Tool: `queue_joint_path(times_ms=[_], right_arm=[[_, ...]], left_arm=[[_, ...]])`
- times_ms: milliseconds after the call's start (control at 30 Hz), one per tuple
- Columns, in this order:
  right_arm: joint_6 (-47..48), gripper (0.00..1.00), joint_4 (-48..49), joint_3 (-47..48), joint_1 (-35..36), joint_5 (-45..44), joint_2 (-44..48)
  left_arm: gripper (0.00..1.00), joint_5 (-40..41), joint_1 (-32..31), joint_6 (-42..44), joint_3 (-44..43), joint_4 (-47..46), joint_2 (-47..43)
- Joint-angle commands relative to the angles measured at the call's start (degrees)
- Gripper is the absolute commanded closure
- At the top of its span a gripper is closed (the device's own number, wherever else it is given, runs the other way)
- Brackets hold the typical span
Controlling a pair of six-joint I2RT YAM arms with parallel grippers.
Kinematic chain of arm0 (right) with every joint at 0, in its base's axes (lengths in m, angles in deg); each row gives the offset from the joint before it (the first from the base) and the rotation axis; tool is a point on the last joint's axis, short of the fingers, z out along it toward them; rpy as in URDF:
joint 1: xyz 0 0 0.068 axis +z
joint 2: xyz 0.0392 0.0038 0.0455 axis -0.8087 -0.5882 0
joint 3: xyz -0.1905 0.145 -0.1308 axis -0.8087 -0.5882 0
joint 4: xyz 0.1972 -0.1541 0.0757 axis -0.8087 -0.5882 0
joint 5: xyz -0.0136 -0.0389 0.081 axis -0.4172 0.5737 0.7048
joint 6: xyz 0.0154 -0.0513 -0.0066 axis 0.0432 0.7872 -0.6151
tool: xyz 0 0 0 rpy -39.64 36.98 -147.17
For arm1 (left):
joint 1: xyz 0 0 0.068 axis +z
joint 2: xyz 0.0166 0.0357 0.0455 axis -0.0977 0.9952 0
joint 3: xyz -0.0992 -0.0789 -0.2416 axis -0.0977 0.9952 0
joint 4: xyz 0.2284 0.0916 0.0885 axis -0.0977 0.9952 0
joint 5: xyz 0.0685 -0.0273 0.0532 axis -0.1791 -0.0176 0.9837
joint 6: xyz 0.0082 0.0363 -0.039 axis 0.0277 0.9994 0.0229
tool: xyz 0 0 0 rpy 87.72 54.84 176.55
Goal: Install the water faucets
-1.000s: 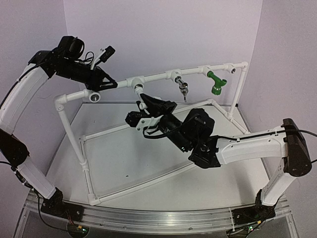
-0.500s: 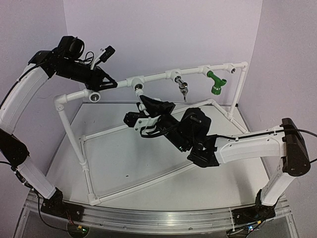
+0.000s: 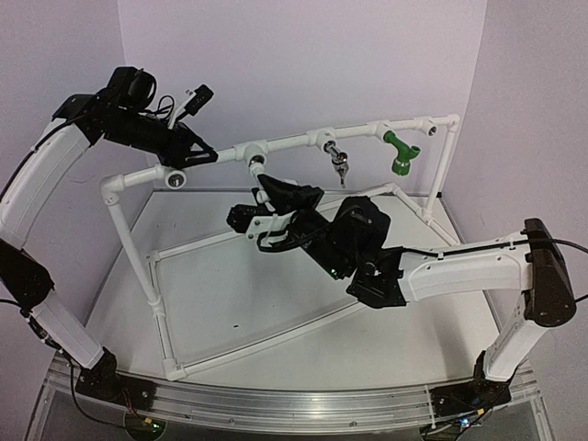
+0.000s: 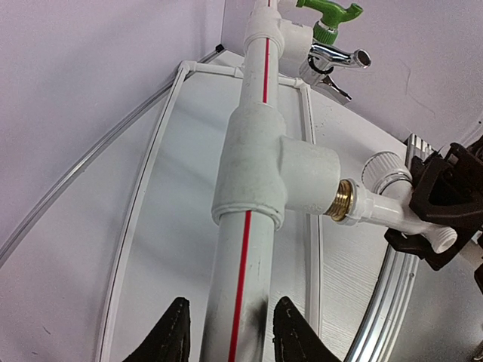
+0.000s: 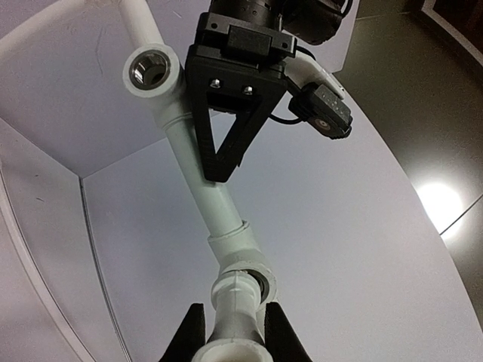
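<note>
A white faucet sits with its brass-ringed end at a tee socket of the white pipe frame's top rail. My right gripper is shut on it just under the rail; in the right wrist view the faucet lies between the fingers, its end at the socket. My left gripper is shut on the rail left of that tee, its fingers on either side of the red-striped pipe. A chrome faucet and a green faucet hang from the rail further right.
An empty socket faces forward on the rail's left end, by the corner elbow. The frame's base pipes lie on the white table. Purple walls close in at the back and both sides. A metal rail runs along the near edge.
My right wrist and forearm have shifted slightly left and up with the white faucet still at the socket. The left arm has not moved.
</note>
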Motion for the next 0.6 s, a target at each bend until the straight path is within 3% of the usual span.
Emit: queue_joint_path(times_ms=[0, 567], right_arm=[[-0.6, 1.0, 0.5, 2.9, -0.6, -2.8, 1.7], [-1.8, 1.0, -0.5, 2.1, -1.0, -4.7, 4.1]], left_arm=[[0.64, -1.3, -1.8, -1.1, 4.9, 13.1, 3.9], [0.64, -1.5, -1.9, -1.1, 3.9, 13.4, 4.8]])
